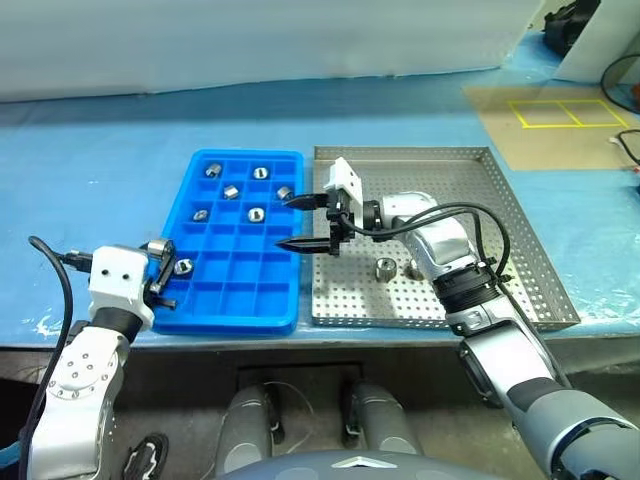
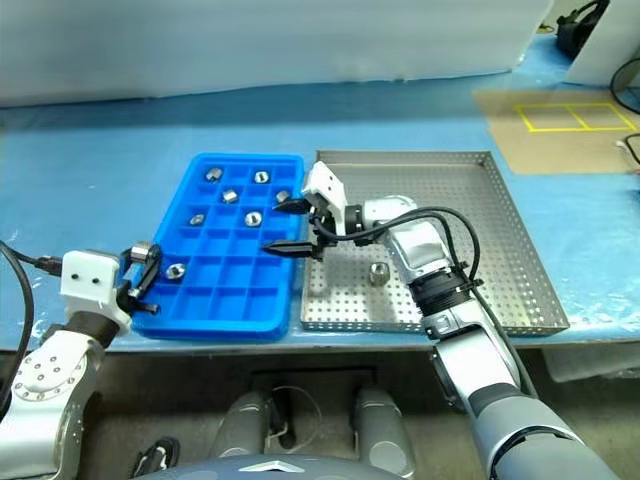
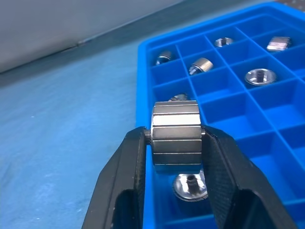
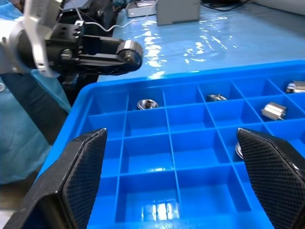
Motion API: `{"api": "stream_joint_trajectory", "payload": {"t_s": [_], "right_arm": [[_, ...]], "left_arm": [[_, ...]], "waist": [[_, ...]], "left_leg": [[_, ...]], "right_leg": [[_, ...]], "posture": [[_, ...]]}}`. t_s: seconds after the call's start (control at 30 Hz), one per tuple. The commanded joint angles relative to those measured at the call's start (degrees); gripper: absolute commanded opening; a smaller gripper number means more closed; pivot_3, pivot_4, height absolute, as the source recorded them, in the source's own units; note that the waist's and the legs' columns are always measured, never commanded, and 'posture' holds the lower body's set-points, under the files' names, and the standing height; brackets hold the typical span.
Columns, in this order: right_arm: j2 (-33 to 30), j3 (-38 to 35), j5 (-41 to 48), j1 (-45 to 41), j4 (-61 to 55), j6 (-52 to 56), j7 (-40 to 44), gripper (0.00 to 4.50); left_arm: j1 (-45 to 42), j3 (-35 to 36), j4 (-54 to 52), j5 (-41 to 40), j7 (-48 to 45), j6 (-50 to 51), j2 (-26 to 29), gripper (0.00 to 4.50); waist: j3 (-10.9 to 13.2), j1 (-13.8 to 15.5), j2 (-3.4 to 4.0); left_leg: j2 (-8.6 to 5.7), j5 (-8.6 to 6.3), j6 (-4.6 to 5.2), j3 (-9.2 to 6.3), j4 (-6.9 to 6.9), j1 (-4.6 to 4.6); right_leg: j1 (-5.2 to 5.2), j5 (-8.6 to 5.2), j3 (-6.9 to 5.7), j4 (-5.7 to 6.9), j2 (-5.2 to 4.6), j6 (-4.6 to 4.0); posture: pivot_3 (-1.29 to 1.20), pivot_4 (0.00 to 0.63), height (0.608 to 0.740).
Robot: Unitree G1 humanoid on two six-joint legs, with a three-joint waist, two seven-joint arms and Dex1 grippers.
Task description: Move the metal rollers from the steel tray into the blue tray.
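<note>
The blue tray [image 1: 240, 285] lies left of the steel tray [image 1: 470, 190], the two side by side. Several metal rollers [image 1: 256, 213] sit in the blue tray's far compartments, and one more [image 1: 184, 266] is near its left edge. Two rollers stand on the steel tray's perforated floor, beside my right forearm. My left gripper [image 1: 158, 255] is at the blue tray's near left corner, shut on a roller [image 3: 175, 138] held above the rim. My right gripper [image 1: 289, 223] is open and holds nothing; it points left over the blue tray's right edge.
Both trays rest on a blue-covered table whose front edge [image 1: 300, 340] runs just below them. A brown board with yellow taped squares [image 1: 560, 112] lies at the back right, with cables [image 1: 625, 80] beyond it. A white wall [image 1: 250, 40] closes the back.
</note>
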Motion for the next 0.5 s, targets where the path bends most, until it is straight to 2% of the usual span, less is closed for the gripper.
{"api": "stream_joint_trajectory", "payload": {"t_s": [0.03, 0.23, 0.5], "right_arm": [[0.08, -0.55, 0.53, -1.37, -1.25, 0.01, 0.89, 4.5], [-0.76, -0.97, 0.41, 0.08, -3.24, 0.99, 0.01, 4.5], [-2.14, -1.91, 0.93, 2.41, -6.93, 3.12, -2.08, 4.5]], "left_arm": [[-4.99, -0.39, 4.97, 0.13, -0.66, -4.19, 2.24, 1.34], [-12.29, -4.56, 13.24, -0.28, -3.76, -6.36, 4.73, 1.34], [-11.37, -9.37, 14.93, -1.27, -7.33, -5.63, 4.98, 1.34]], "waist": [[0.0, 0.22, -0.01], [-0.04, -0.1, -0.06], [-0.07, -0.74, -0.1]], "left_leg": [[-0.01, 0.01, -0.02, 0.0, -0.01, 0.02], [-0.04, 0.04, -0.05, 0.14, -0.08, -0.03], [0.01, 0.15, 0.13, 0.35, -0.42, -0.57]], "right_leg": [[-0.01, -0.01, 0.03, 0.0, 0.01, 0.02], [-0.14, 0.22, 0.21, 0.01, 0.02, -0.35], [-0.92, 0.17, 0.26, 0.01, 0.07, -0.55]], "posture": [[-0.26, 0.15, 0.74], [-0.3, 0.15, 0.74], [-0.36, 0.15, 0.74]]}}
